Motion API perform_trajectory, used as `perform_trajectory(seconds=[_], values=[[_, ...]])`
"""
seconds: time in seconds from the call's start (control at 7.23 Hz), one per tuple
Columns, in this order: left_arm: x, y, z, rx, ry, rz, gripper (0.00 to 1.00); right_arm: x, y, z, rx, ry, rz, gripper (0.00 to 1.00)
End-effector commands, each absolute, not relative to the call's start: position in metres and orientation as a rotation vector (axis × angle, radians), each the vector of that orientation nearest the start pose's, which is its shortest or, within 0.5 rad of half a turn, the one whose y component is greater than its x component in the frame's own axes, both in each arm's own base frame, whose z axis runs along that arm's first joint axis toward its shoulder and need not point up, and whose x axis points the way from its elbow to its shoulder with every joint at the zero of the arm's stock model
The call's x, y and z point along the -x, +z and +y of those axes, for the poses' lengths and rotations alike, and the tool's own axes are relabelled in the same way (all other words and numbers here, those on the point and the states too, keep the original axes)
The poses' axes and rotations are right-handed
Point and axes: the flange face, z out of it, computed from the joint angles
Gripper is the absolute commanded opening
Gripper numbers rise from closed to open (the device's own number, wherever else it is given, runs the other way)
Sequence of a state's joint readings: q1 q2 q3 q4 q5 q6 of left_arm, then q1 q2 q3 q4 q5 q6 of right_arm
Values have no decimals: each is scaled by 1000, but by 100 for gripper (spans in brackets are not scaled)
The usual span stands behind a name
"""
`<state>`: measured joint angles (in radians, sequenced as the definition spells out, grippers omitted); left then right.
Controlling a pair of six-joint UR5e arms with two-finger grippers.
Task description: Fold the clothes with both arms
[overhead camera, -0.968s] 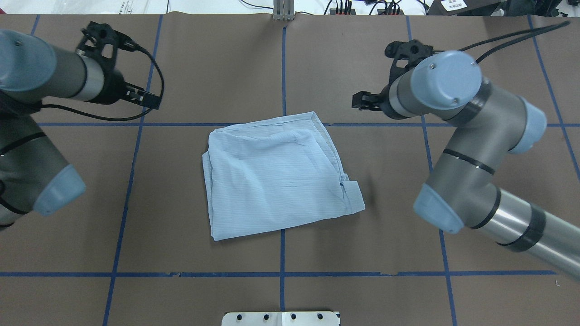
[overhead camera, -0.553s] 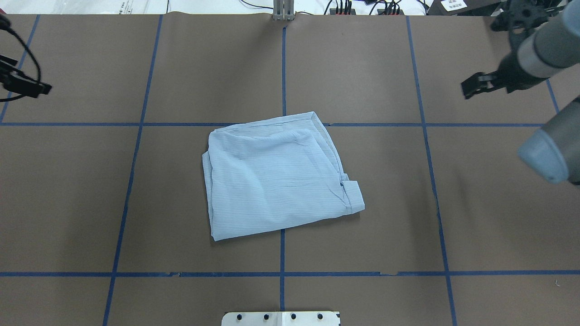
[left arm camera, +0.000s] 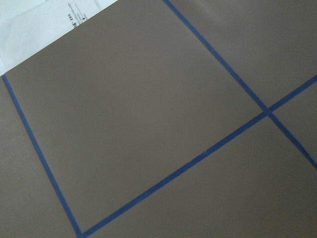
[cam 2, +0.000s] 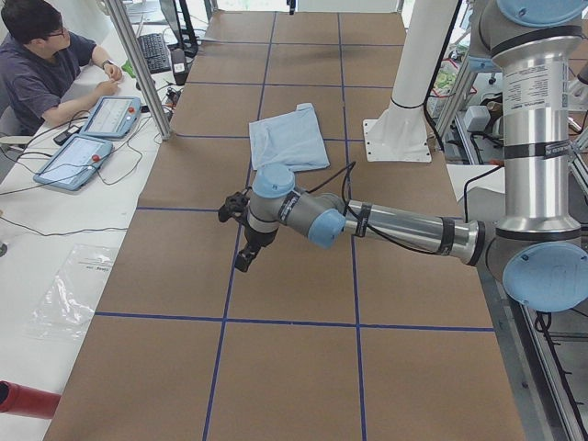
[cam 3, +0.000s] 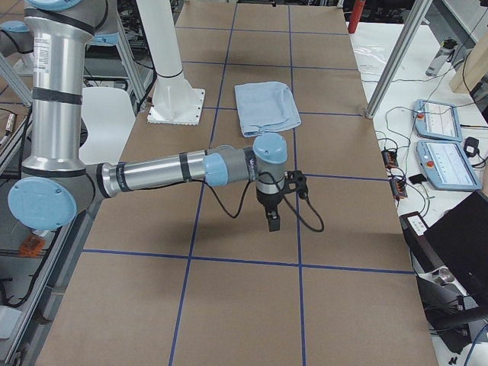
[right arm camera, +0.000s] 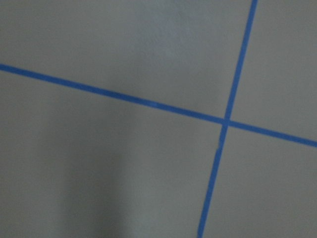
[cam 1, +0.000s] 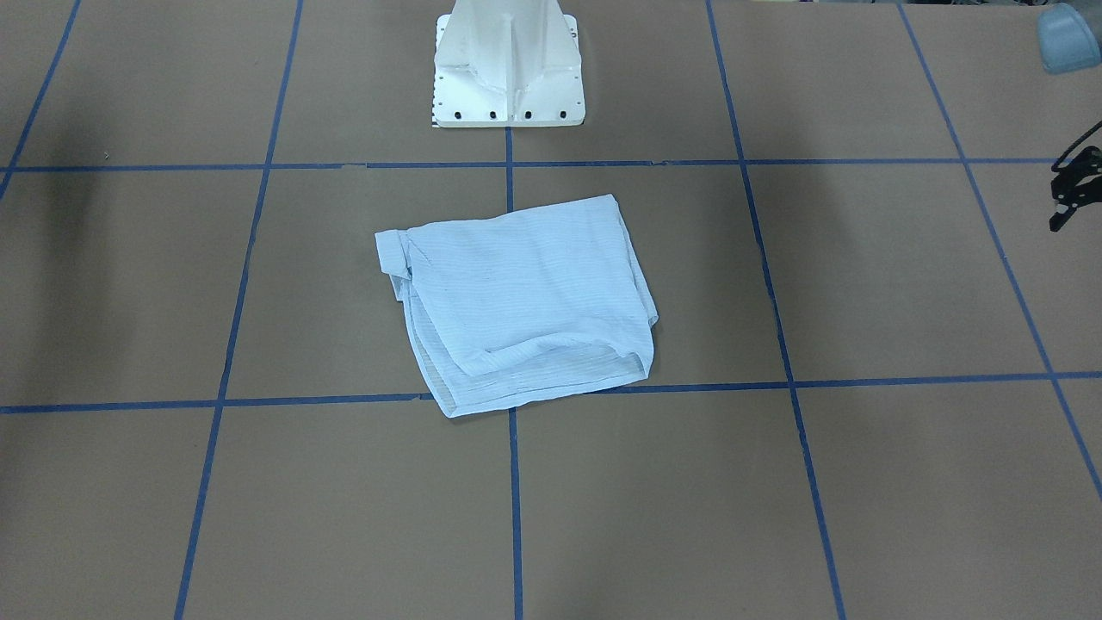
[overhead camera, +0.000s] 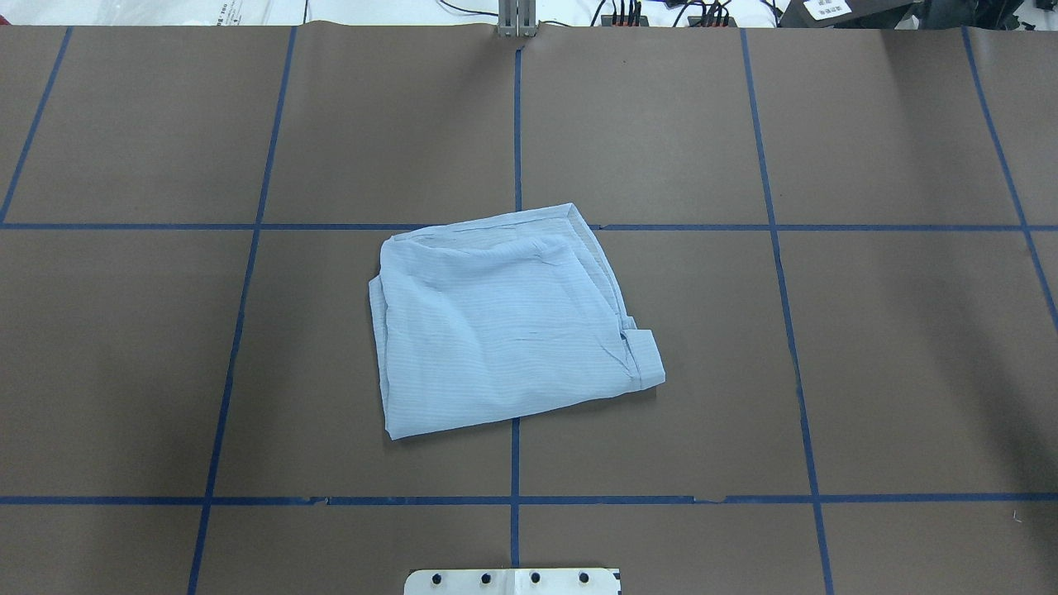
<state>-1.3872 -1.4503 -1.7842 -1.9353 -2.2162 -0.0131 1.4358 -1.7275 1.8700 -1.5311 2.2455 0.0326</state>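
One folded light-blue shirt (overhead camera: 504, 322), flat at tabletop centre, well apart from every edge. Two arms: left arm (cam 2: 386, 225), right arm (cam 3: 168, 171), out toward opposite end edges. Two grippers, left gripper (cam 2: 242, 263) and right gripper (cam 3: 273, 221), above bare table; cannot tell whether spread or pressed together. No legible writing.

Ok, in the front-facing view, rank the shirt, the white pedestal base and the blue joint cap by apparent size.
1. shirt: largest.
2. white pedestal base: smaller, though cut off by the top edge.
3. blue joint cap: smallest, also cropped at the corner.
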Motion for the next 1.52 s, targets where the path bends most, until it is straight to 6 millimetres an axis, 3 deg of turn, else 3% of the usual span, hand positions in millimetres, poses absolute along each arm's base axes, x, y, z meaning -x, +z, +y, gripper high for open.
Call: perform_trajectory(seconds=[0.0,0.14,0.69,0.97,1.38], values=[[16,614,-483,-311,226,670,100,-46,625,-411,-69,-79,-690,100],[19,620,-477,-261,207,707,100,-55,630,-404,-65,-54,-690,100],[66,628,-461,-71,149,720,100,-56,636,-399,-51,-45,-685,100],[70,635,-450,-56,168,721,100,-56,635,-399,-51,-42,-685,100],[68,611,-465,-112,184,718,100,-56,635,-399,-52,-41,-684,100]])
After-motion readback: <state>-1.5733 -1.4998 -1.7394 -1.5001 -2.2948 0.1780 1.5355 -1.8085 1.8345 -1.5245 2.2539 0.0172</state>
